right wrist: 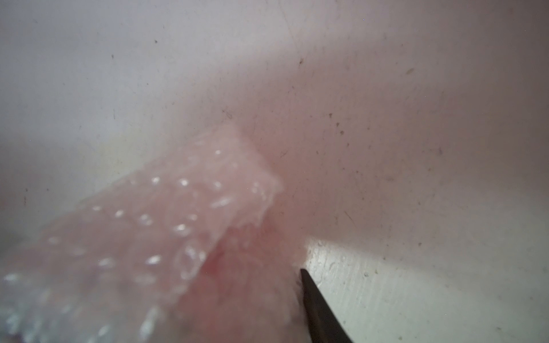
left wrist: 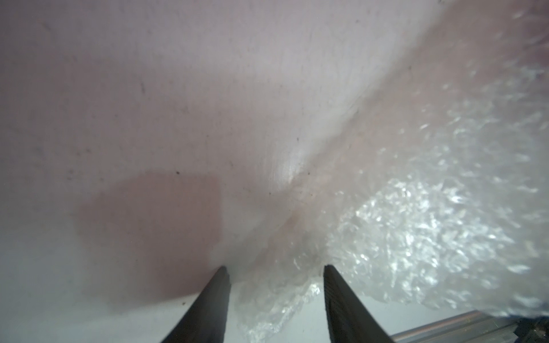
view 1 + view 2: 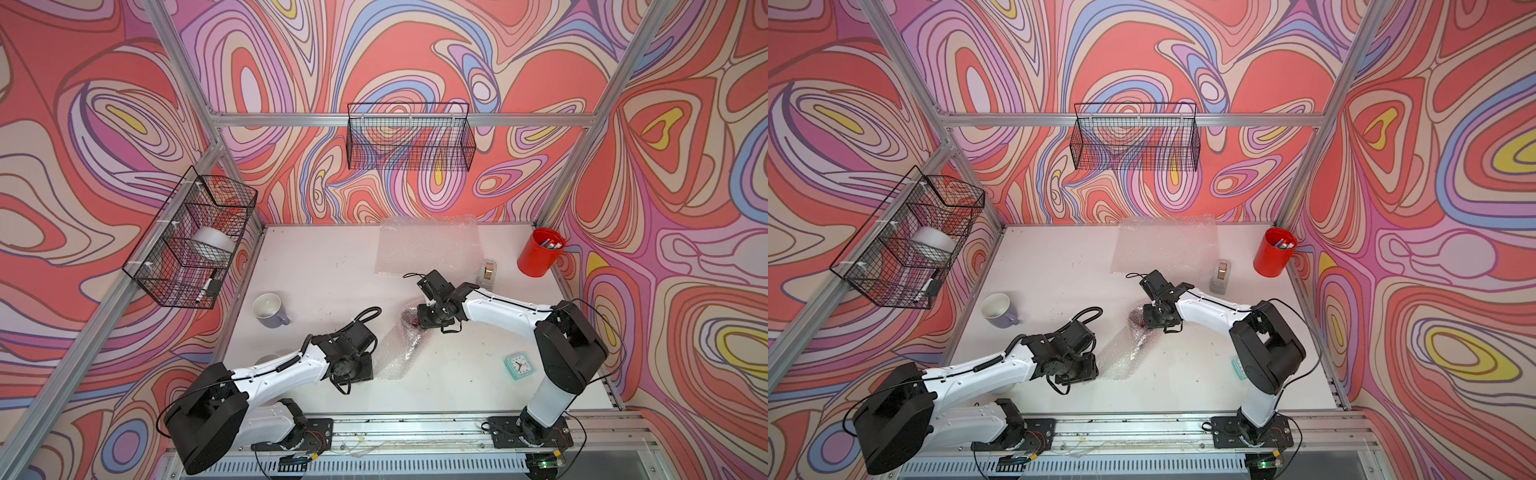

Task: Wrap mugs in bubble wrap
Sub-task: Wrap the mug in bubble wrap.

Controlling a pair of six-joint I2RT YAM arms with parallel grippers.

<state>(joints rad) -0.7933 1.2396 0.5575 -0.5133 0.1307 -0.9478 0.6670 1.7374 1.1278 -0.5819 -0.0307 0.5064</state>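
Glossy red mug [image 3: 409, 316]: lower centre of the frame in both top views, on white tabletop [image 3: 332, 270], covered by crumpled transparent bubble wrap sheet [image 3: 397, 351] that trails toward lower left.
Left gripper [image 2: 276, 268]: jaws partly apart, the sheet's bunched edge lying between them.
Right gripper [image 3: 417, 323]: at the mug; only one finger shows, so its grip cannot be told.
Lilac ceramic mug [image 3: 268, 309]: left of centre, upright, bare.
Second flat bubble wrap sheet [image 3: 428, 245]: upper centre.
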